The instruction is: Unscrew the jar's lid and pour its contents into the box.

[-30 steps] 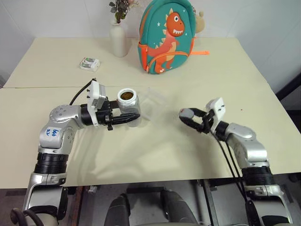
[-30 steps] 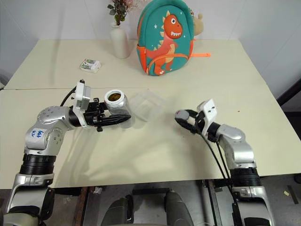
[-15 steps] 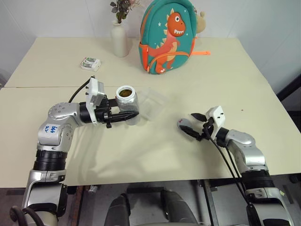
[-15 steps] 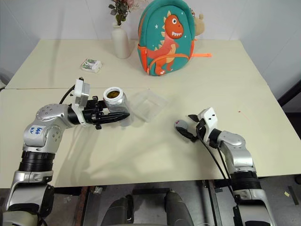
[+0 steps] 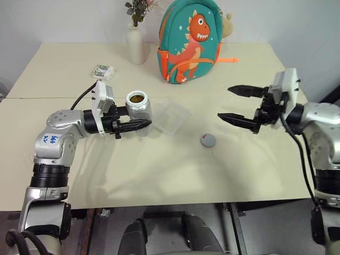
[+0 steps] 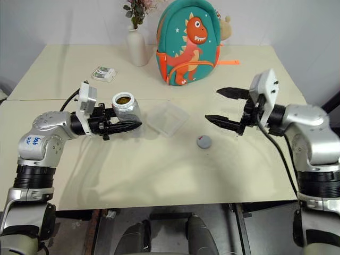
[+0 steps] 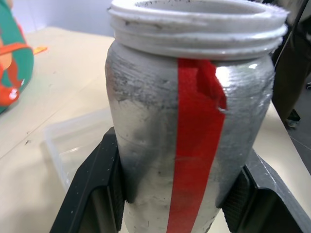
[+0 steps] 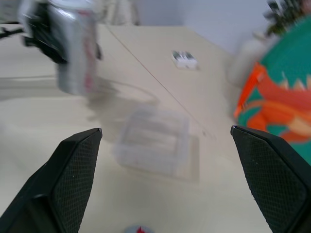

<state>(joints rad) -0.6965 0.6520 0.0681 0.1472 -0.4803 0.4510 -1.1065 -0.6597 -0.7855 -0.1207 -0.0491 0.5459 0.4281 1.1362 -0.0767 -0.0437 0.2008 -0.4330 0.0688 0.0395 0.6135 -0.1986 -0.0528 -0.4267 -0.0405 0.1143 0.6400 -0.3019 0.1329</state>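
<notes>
The jar stands upright and open-topped above the table, with my left gripper shut on its body. Brown contents show through its mouth. In the left wrist view the jar has a red strip down its side, and a black finger presses on each flank. The clear box lies on the table just right of the jar. The grey lid lies flat on the table, further right and nearer. My right gripper hangs open and empty above the table, to the right of the lid.
A teal dinosaur backpack and a white flower vase stand at the back of the table. A small white-green packet lies at the back left. A seam runs across between two table tops.
My right gripper set the lid down on the table, opened, and rose well above it. My left gripper kept the jar and shifted slightly to the left.
</notes>
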